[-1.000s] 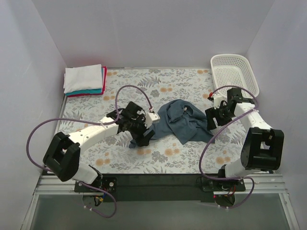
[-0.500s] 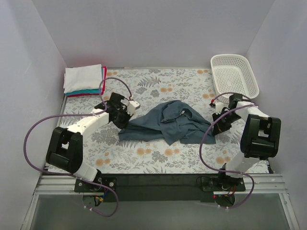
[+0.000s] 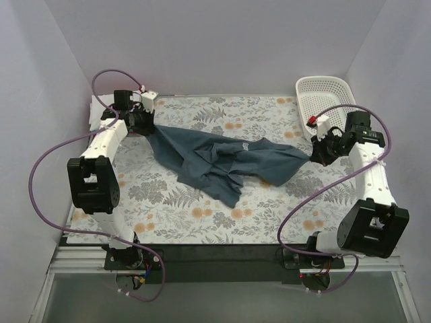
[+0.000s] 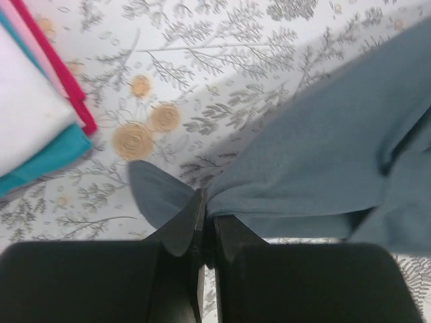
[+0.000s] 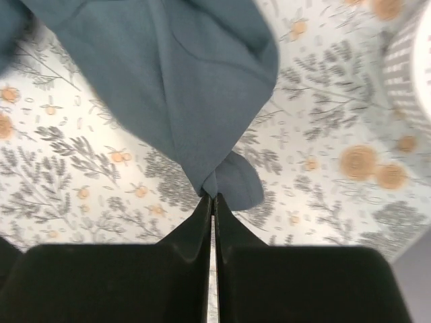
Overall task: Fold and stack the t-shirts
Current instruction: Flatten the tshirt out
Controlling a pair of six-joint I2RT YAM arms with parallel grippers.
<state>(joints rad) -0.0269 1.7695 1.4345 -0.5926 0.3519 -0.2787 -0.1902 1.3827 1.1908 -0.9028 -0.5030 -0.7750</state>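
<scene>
**A:** From above, how far along?
**B:** Early, I'd judge. One blue shirt point(image 3: 229, 161) lies unfolded mid-table point(image 3: 202, 222), stretched between the left gripper point(image 3: 138, 122) and right gripper point(image 3: 322, 151). One basket point(image 3: 330, 101) sits far right.
**A:** Left wrist?
**B:** Jaws clamped on a shirt edge. Nearby is one stack point(image 4: 27, 114) with white, teal and red tees folded.
**A:** Right wrist?
**B:** Jaws pinched on the opposite edge. Folding and stacking remain.

Across mid-frame on the worktop point(image 3: 202, 219), shirt point(image 3: 222, 158), drawn between left end effector point(image 4: 205, 225) at upper left and right end effector point(image 5: 213, 202) at right. Stack point(image 4: 27, 121) in upper-left corner, just beside left end effector. Basket point(image 3: 330, 101) in upper-right corner.
</scene>
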